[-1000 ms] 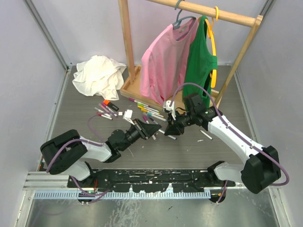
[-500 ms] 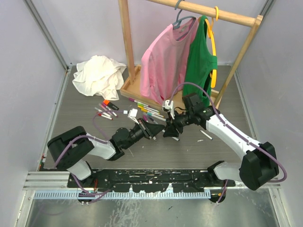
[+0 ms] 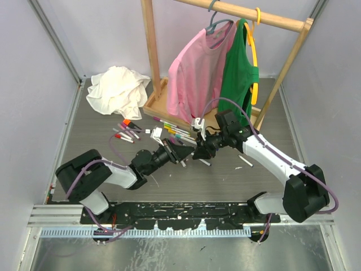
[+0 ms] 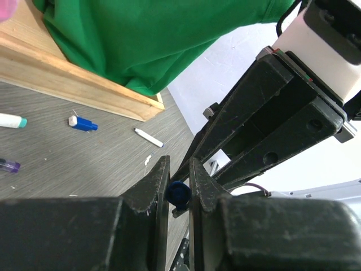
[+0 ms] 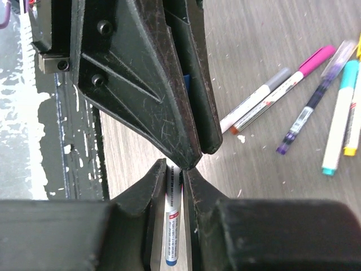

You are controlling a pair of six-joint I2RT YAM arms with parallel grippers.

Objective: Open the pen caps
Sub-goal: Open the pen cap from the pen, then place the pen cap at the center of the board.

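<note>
Grip on both ends is where I stand. My left gripper [image 4: 179, 169] is pinched shut on a dark blue cap [image 4: 177, 193]. My right gripper [image 5: 174, 167] meets it tip to tip, clamped around the white barrel of the same pen [image 5: 172, 223]. The pen hangs between the two arms above the middle of the table [image 3: 225, 180], and from overhead the fingers hide part of it.

I judge this to be the pull itself: cap held, barrel held, not yet apart. The next move calls for a straight draw along the pen's axis, with both grips kept firm so that neither end slips.

Just beyond the grippers lie loose pens [image 3: 176, 133], and a second cluster [image 3: 125, 131] sits further left. Most of these seem capped. A small blue piece [image 4: 84, 123] on the table may be a cap already off.

Farther back, the only tray-like thing is the clothes rack's wooden base [image 3: 159, 107]. The pink shirt [image 3: 197, 73] and green shirt [image 3: 240, 73] hang down over it. I cannot tell whether anything else lies in it.
</note>
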